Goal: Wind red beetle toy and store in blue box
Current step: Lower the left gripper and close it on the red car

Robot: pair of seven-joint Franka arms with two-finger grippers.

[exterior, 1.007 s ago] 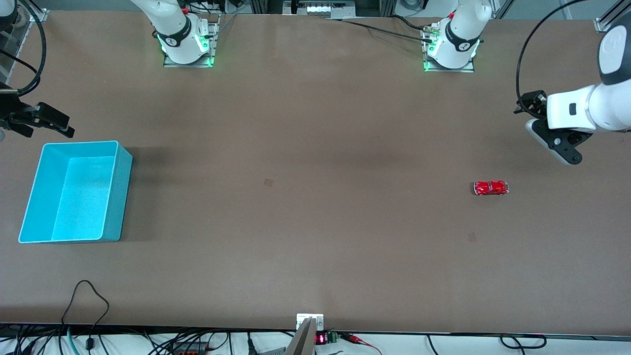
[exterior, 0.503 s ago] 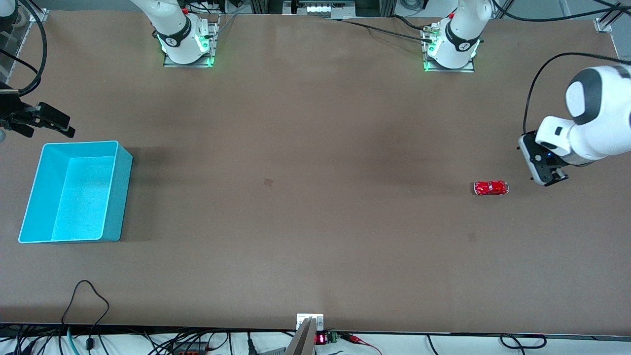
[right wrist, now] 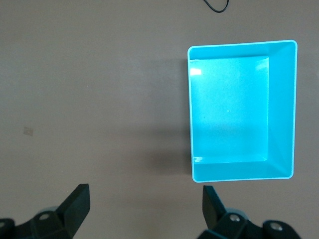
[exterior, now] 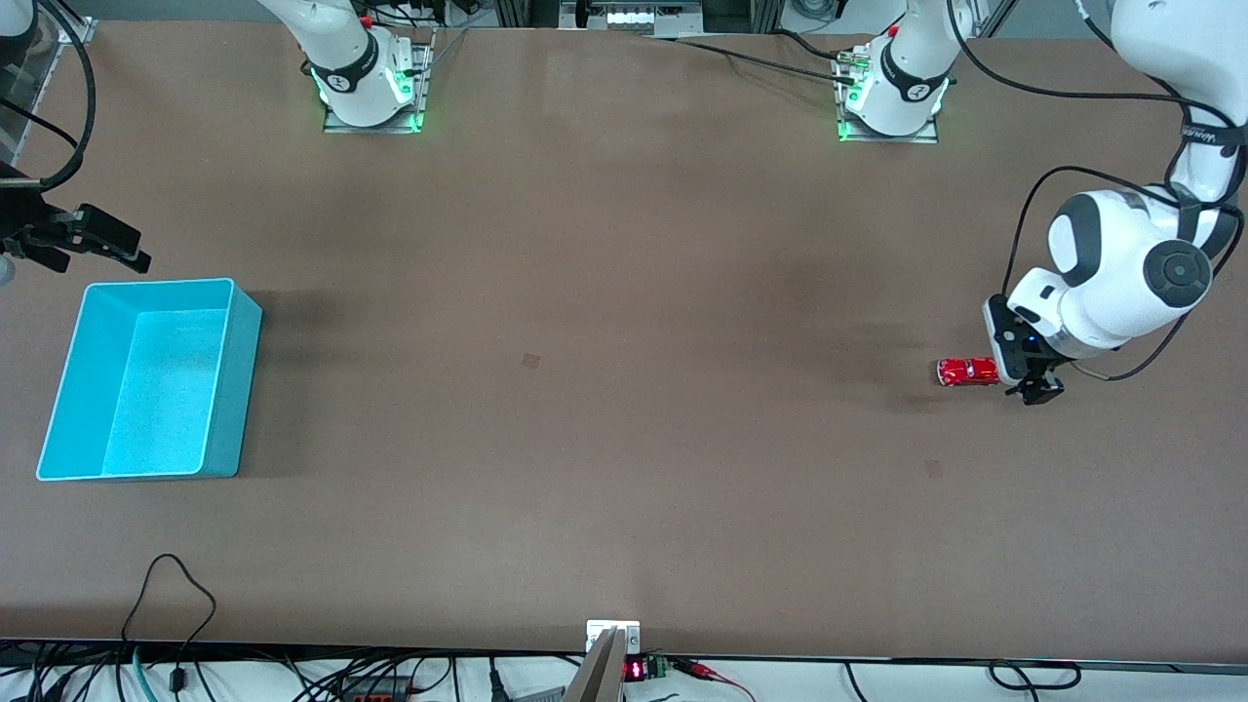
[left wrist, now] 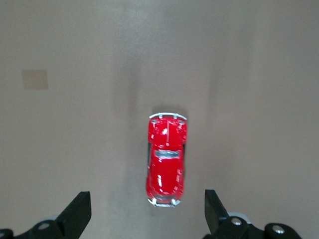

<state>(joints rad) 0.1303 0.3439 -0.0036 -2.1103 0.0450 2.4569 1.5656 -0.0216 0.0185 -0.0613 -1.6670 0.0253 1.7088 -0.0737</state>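
The red beetle toy [exterior: 968,371] is seen on the brown counter [exterior: 624,390], toward the left arm's end. It sits flat on its wheels, and nothing is touching it. The blue box [exterior: 148,378] is placed well apart from it, at the right arm's end of the counter. The box is open on top.

The left pincer [exterior: 1035,388] is still coming down toward the toy, at the end of the toy that is closest to the counter's edge. In the front view the pincer is mostly hidden under the white wrist, so its fingers cannot be made out there. The left wrist view shows more. There the toy [left wrist: 166,159] is seen from above, with its shiny roof and silvery bumpers. The two dark fingers [left wrist: 76,215] of the left pincer [left wrist: 147,216] are spread wide, one on each side, and the toy's near end lies about level with the fingertips. The toy is not touched by them.

The right pincer [exterior: 93,239] is kept waiting in the air by the box. In the right wrist view the box [right wrist: 280,107] is seen from above. The right pincer [right wrist: 144,206] is spread wide too, and nothing is held in it.
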